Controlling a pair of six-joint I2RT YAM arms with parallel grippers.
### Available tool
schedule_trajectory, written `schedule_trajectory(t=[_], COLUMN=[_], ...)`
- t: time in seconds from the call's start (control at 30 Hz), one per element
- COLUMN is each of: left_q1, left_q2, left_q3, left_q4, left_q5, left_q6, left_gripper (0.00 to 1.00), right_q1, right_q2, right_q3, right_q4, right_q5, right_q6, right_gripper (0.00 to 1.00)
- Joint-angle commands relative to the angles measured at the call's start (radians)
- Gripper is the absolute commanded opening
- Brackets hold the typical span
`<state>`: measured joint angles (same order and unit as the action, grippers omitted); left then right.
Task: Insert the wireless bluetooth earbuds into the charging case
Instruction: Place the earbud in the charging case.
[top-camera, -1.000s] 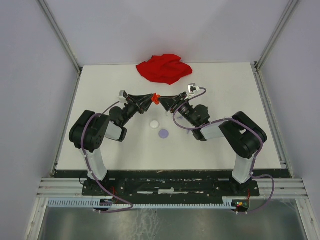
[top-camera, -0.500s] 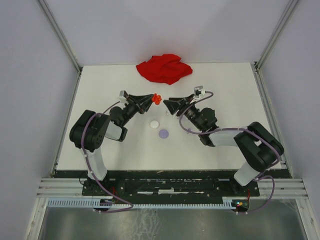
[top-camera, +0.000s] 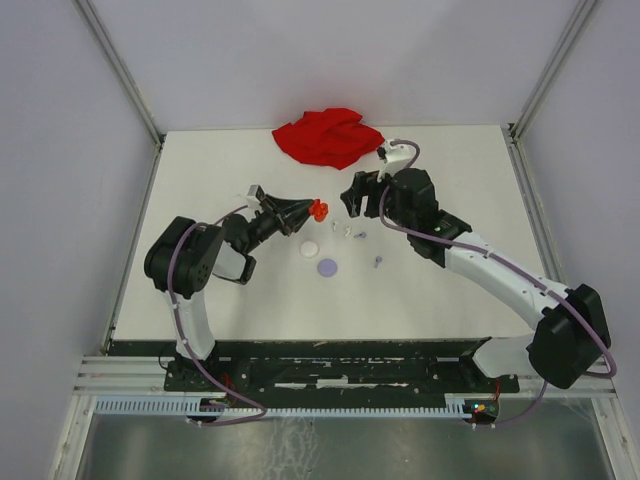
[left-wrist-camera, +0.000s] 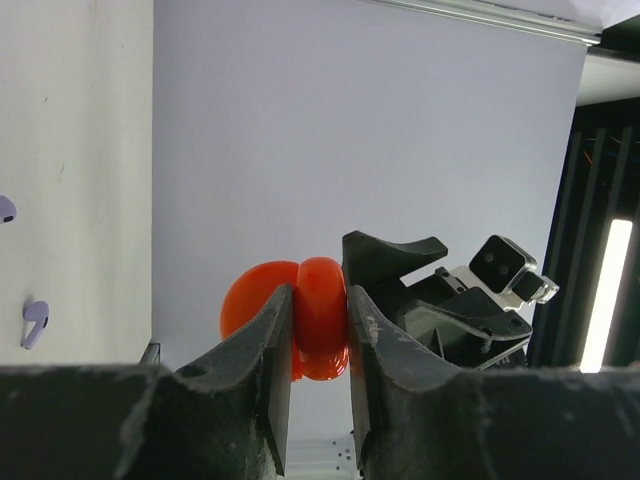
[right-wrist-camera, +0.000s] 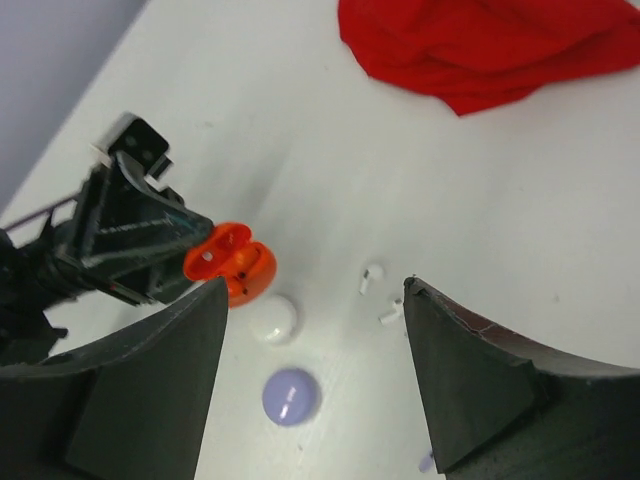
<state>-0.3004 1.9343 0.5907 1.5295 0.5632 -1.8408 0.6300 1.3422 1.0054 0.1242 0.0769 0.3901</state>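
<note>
My right pincer stands spread wide, nothing between its fingers. Past it, the left pincer grips an open red case. On the surface, a white disc lies just below the case and a lavender disc lower. Two white earbuds lie right of the case, and a red cloth sits well above-right.

A cloth lies at the middle of the far edge of the table. In front of it, near the centre, the left fingers hold a charging case, and two round discs lie just in front of the case, the nearer one slightly right. Right of the case, two earbuds lie close together just in front of the right fingers, and a third earbud lies nearer and further right.
</note>
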Motion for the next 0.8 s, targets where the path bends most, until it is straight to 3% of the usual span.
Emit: schedule_trajectory(t=[0.0,0.3,0.77], left_q1=[-0.001,-0.006,-0.027], left_q2=[0.024,0.038,0.046], left_q3=[0.039,0.056,0.073], left_q4=[0.199,0.170,0.146], left_q5=[0.064,0.116,0.186], left_q6=[0.058,0.091,0.118], left_gripper=[0.03,0.03,0.03], right_q1=[-0.004,-0.004,-0.004], right_q2=[0.029,0.122,0.209], right_q3=[0.142,0.229,0.254], right_q4=[-0.390,-0.514,-0.490], right_q5=[0.046,0.016,-0.021], right_q6=[-0.069,-0.099,-0.101], right_gripper=[0.80,0.83,0.83])
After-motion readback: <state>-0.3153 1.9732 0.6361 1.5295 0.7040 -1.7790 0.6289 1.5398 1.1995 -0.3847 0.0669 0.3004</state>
